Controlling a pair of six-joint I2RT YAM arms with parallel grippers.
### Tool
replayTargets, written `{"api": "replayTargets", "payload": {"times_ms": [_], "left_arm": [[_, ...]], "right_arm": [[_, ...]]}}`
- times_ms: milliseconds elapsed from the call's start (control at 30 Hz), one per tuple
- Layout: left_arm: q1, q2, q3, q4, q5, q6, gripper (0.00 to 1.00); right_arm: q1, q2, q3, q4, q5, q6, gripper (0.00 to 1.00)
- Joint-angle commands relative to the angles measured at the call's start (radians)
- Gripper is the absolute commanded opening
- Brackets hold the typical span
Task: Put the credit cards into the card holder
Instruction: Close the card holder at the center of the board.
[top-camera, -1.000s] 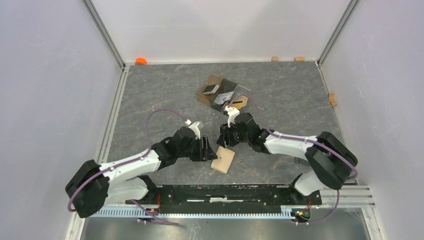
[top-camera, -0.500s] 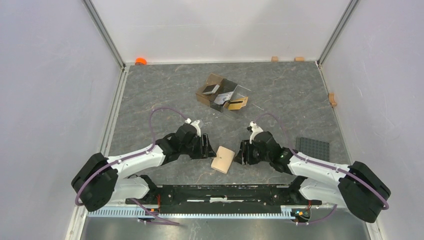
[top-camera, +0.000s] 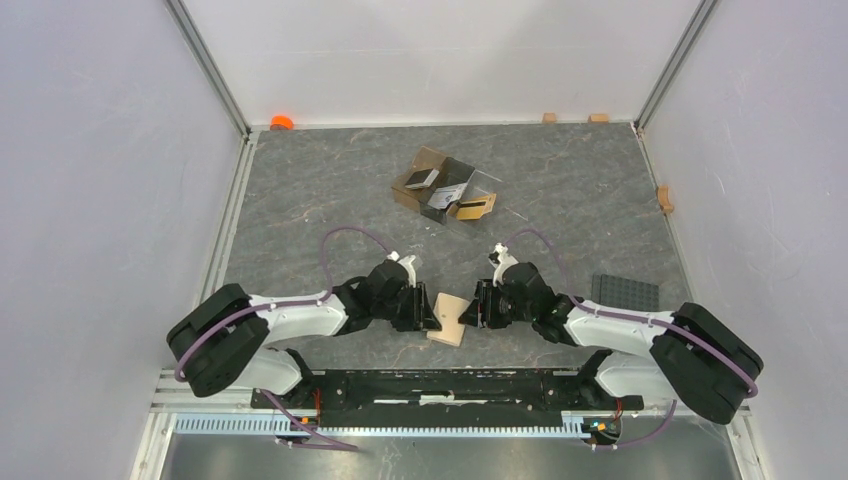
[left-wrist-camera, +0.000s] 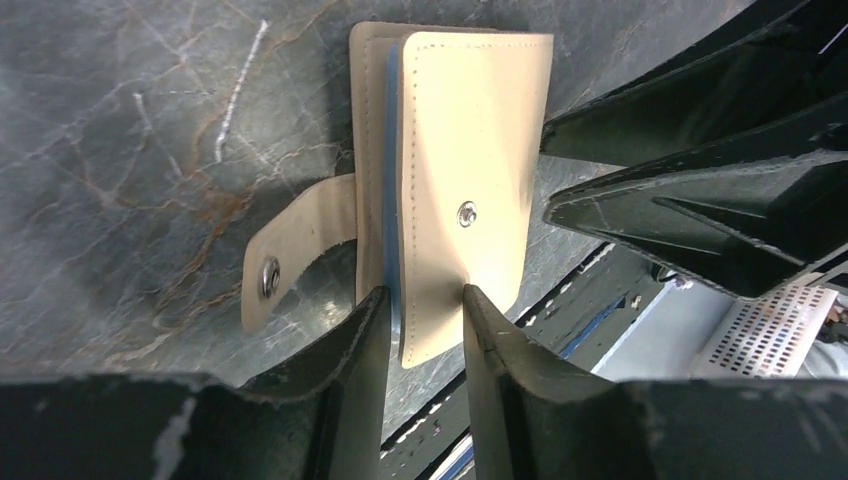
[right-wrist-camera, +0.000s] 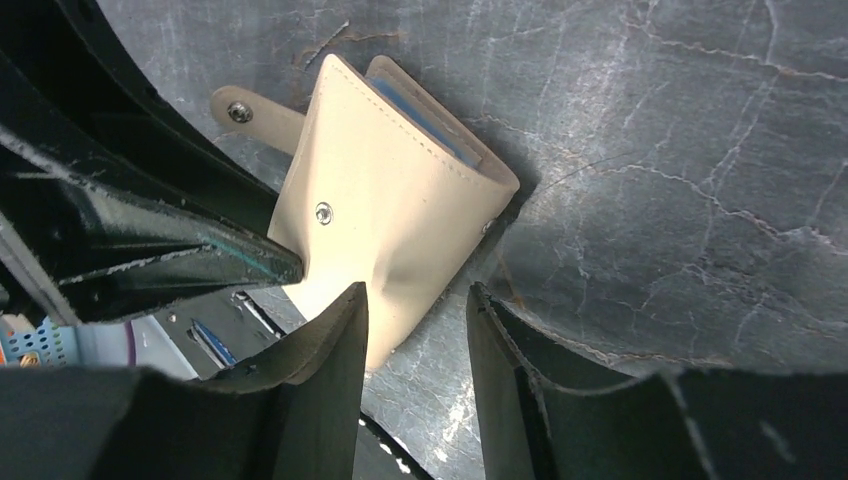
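Note:
The tan card holder lies near the front edge between my two grippers, folded, its snap tab loose. My left gripper is at its left edge. In the left wrist view its jaws stand slightly apart astride the top flap, one finger at the blue inner edge. My right gripper is open at the card holder's right corner, mostly table between its jaws. A dark card and an orange-gold card lie in the clear divided box at the back.
A dark grey studded plate lies on the right. Small wooden blocks and an orange object sit along the back wall. The black base rail runs just in front of the card holder.
My right arm swung back from the clear box and came in to the card holder's right side. My left gripper moved right onto the card holder's left edge. The top flap now buckles.

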Motion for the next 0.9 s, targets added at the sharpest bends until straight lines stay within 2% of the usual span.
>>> {"api": "replayTargets", "payload": {"times_ms": [0, 167, 233, 367, 500, 667, 867], "left_arm": [[-0.036, 0.028, 0.008, 0.132, 0.000, -0.085, 0.38], [-0.072, 0.065, 0.037, 0.161, 0.001, -0.095, 0.39], [-0.072, 0.047, 0.044, 0.124, -0.019, -0.085, 0.43], [-0.072, -0.036, 0.088, -0.020, -0.046, -0.043, 0.58], [-0.069, -0.135, 0.144, -0.210, -0.099, 0.014, 0.66], [-0.036, -0.197, 0.176, -0.386, -0.185, 0.074, 0.68], [0.010, -0.171, 0.157, -0.427, -0.186, 0.104, 0.68]], "right_arm": [[-0.003, 0.023, 0.047, 0.014, 0.033, -0.009, 0.45], [-0.015, 0.011, 0.077, -0.080, 0.089, -0.060, 0.46], [-0.018, 0.000, 0.081, -0.105, 0.100, -0.080, 0.47], [-0.019, -0.004, 0.095, -0.131, 0.088, -0.124, 0.49], [-0.012, 0.002, 0.114, -0.164, 0.098, -0.151, 0.50], [0.006, 0.013, 0.118, -0.161, 0.103, -0.151, 0.51], [0.040, 0.059, 0.150, -0.175, 0.121, -0.153, 0.51]]}}
